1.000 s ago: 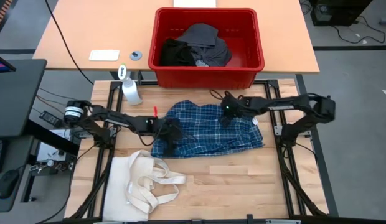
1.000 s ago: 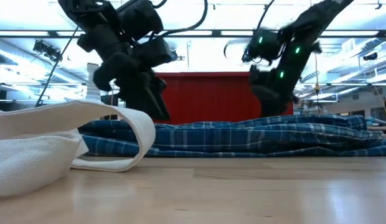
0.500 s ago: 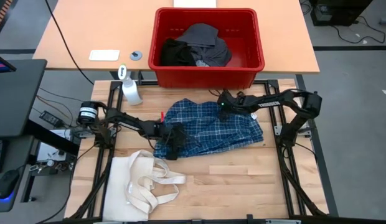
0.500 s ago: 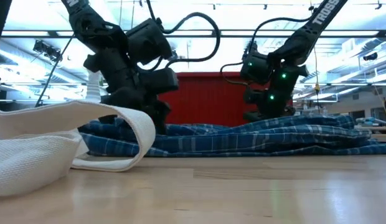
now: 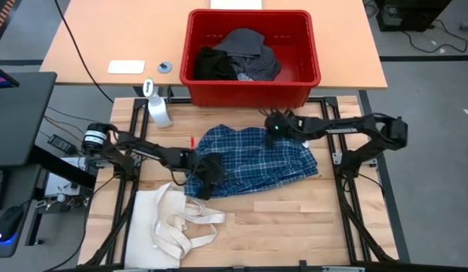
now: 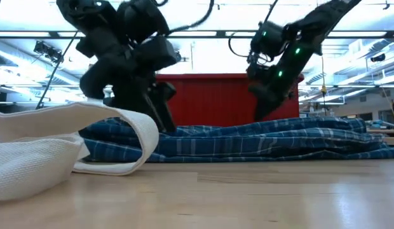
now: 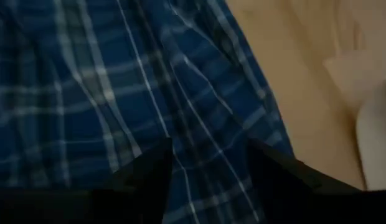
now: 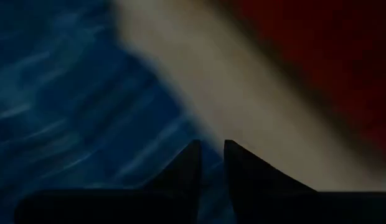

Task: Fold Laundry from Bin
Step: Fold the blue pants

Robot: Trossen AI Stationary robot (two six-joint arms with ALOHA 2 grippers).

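Note:
The blue plaid shirt (image 5: 257, 159) lies spread and rumpled on the wooden table in front of the red bin (image 5: 253, 94). Dark laundry (image 5: 238, 57) is heaped inside the bin. My left gripper (image 5: 206, 180) is down on the shirt's near left part, fingers somewhat apart with plaid cloth between them (image 7: 208, 146). My right gripper (image 5: 273, 130) is at the shirt's far edge, fingers nearly together (image 8: 210, 146). In the low view both grippers, left (image 6: 165, 124) and right (image 6: 259, 113), slant down toward the shirt (image 6: 260, 140). My left gripper has the shirt's near left part (image 7: 208, 130) between its two fingers, where a ridge of plaid cloth runs into the gap. The fingers slant down from the table's left. How many layers they have, I cannot tell. The shirt lies on the table. My right gripper holds its nearly shut fingers just over the shirt's far edge (image 8: 183, 134), right where the cloth meets bare wood. It slants down from the table's right. The shirt lies slack on the table.
A cream tote bag (image 5: 173, 223) with long handles lies near the left gripper at the table's near left; its handle loops up in the low view (image 6: 136, 127). A white spray bottle (image 5: 158, 112) stands at the far left. Bare wood lies along the near right (image 5: 294, 219).
My left gripper has moved a little toward the table's near edge and down onto the shirt. My right gripper dipped low onto the shirt's far edge, then rose again and tipped. The shirt's near right edge has drawn in slightly.

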